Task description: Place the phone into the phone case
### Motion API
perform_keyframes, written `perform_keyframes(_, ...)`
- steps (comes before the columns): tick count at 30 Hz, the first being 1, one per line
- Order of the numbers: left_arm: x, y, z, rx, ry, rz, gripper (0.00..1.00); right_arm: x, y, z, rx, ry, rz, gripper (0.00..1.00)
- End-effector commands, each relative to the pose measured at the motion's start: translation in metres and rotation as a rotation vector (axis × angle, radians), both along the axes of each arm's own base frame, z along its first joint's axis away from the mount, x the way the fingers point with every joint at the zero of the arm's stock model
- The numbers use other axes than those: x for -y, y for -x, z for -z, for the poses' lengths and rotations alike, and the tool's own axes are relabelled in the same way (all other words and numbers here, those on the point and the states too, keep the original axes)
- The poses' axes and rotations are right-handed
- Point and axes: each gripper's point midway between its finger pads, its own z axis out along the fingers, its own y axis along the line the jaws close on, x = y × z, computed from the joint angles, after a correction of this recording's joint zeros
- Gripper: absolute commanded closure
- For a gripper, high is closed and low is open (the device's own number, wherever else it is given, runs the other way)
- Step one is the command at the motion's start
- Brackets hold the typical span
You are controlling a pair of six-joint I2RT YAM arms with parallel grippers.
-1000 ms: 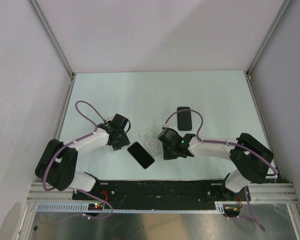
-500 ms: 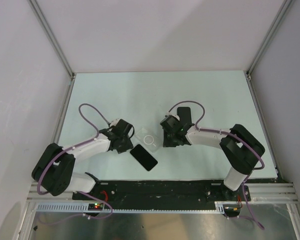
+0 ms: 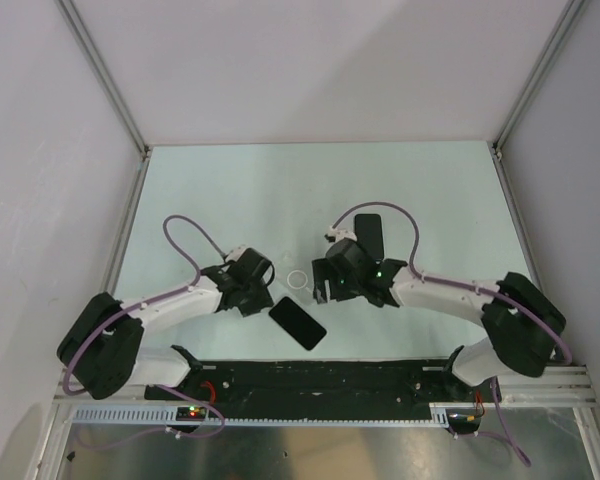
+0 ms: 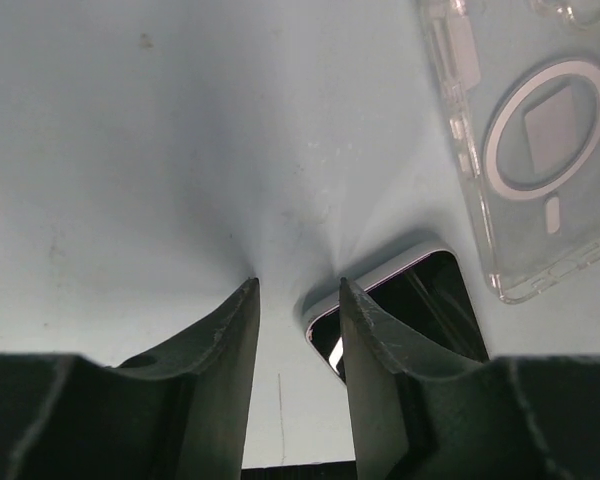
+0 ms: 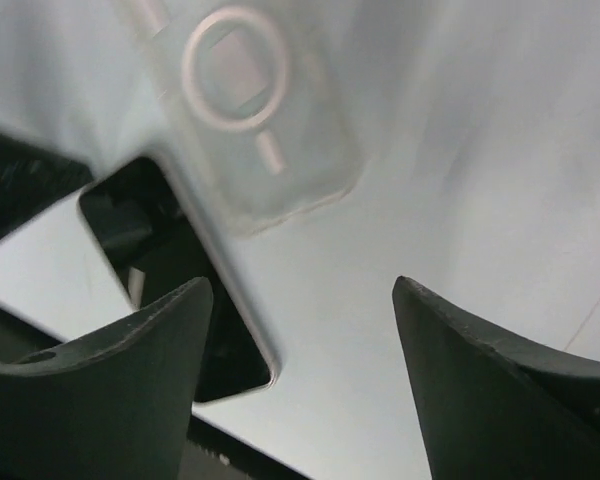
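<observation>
one pale table [image 3: 230, 190] lies under everything. over its near half we see the left arm [image 3: 170, 300] and the right arm [image 3: 450, 295] bent in toward each other. the left gripper [image 4: 297, 285] hangs low, its fingers a little apart with bare table between them, one finger just beside the phone's corner. the right gripper [image 5: 302, 288] is spread wide and pinches nothing. the phone [image 3: 298, 323] lies flat and slantwise between the arms, outside the phone case [image 3: 298, 281], which lies flat just behind it; we cannot tell whether they touch. a second black slab [image 3: 369, 235] lies behind the right wrist.
</observation>
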Motion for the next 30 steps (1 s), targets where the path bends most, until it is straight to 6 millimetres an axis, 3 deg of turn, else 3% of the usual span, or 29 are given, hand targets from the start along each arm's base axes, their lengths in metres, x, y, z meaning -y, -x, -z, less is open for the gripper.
perform_keyframes(1, -0.012, 0.006, -0.005, -0.006, -0.004, -0.043, 0.54, -0.016, 0.024, -0.018, 0.126, -0.020, -0.174, 0.18)
perform_keyframes(7, -0.031, -0.018, -0.024, 0.056, 0.026, -0.151, 0.43, -0.033, 0.054, -0.010, 0.156, 0.017, -0.356, 0.07)
perform_keyframes(17, -0.054, -0.058, -0.058, 0.129, 0.088, -0.254, 0.41, -0.056, 0.078, 0.015, 0.150, 0.070, -0.501, 0.01)
perform_keyframes(30, -0.056, -0.068, -0.061, 0.120, 0.095, -0.265, 0.41, -0.071, 0.088, 0.032, 0.159, 0.164, -0.543, 0.01)
